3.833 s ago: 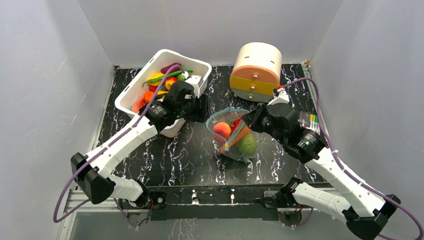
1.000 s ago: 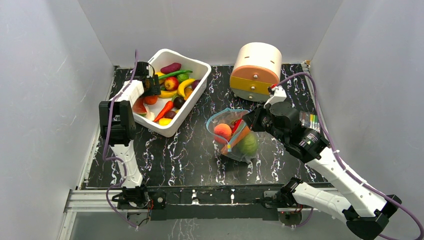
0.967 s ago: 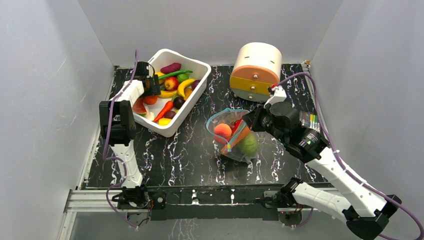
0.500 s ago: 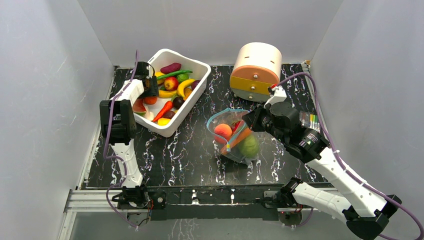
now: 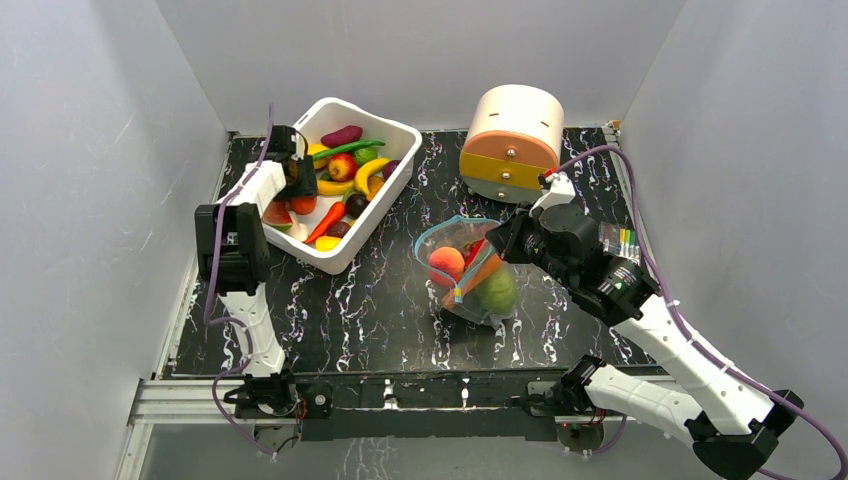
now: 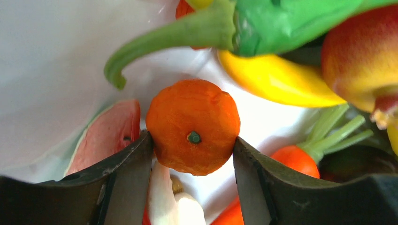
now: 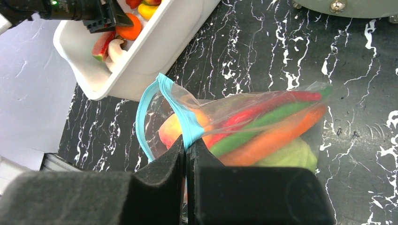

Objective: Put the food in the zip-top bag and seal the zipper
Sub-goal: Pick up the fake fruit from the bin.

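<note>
Left gripper is down inside the white bin at the far left of the table; its two fingers press opposite sides of the orange, clasping it; whether the orange is off the bin floor, cannot tell; watermelon slice just beside it, green chili above. Right gripper is pinched tight on the zipper, gripping one lip of the zip-top bag; mouth gapes toward the bin; bag rests mid-table with peach, carrot and cabbage inside; round cream-and-orange container behind it.
</note>
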`<control>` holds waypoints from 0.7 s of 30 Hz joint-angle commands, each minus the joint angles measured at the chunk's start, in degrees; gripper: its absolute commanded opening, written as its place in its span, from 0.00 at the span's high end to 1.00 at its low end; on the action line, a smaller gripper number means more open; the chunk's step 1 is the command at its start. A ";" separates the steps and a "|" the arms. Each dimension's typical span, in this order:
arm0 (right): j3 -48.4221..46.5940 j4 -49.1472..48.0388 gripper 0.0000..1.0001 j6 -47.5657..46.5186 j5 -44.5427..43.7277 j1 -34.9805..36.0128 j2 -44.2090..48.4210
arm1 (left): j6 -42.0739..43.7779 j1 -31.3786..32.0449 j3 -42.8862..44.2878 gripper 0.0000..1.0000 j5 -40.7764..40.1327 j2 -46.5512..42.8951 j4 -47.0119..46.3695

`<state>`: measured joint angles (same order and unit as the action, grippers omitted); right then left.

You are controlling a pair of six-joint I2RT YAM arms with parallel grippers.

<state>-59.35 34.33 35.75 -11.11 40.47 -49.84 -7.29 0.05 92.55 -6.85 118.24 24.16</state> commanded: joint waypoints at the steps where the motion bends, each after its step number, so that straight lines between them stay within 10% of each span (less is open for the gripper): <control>1: -2.84 -3.93 1.00 0.33 -2.89 0.22 1.74 | -1.12 -0.14 -1.90 0.66 1.58 -8.79 1.85; 21: -2.53 -0.54 1.00 3.32 -3.41 0.20 2.01 | -5.07 0.32 -11.27 0.66 19.03 -30.38 6.34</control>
<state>-59.35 38.83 38.11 -12.56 40.49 -48.73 -11.60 0.12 82.91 4.82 92.95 28.53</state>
